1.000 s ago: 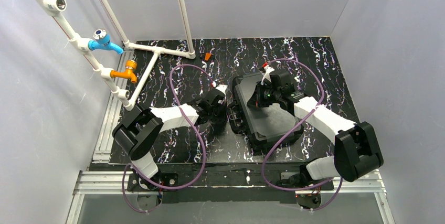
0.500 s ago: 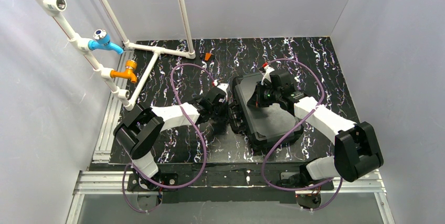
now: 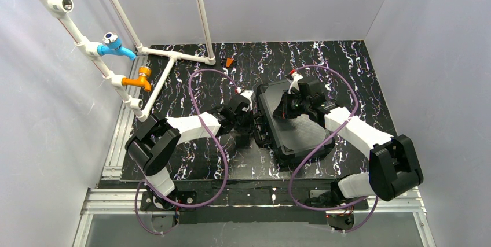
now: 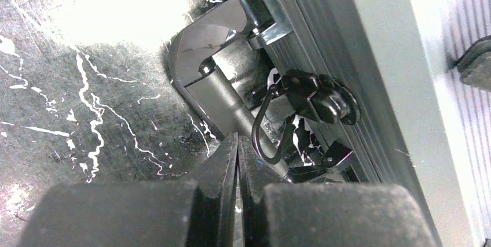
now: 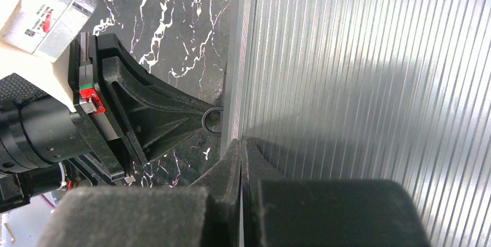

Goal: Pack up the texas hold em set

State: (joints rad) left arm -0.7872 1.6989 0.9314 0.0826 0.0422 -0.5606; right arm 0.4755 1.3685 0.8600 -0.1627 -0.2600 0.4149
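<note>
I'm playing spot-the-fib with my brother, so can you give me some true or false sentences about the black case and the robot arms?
1. The black case has its lid down. True.
2. The right tool is wide open. False: its fingers are pressed together, over the ribbed lid.
3. The left tool is beside the case's latch. True.
4. Poker chips lie scattered on the table. False: no loose chips show on it.
5. Both taps are blue. False: there is a blue tap and an orange tap.
</note>
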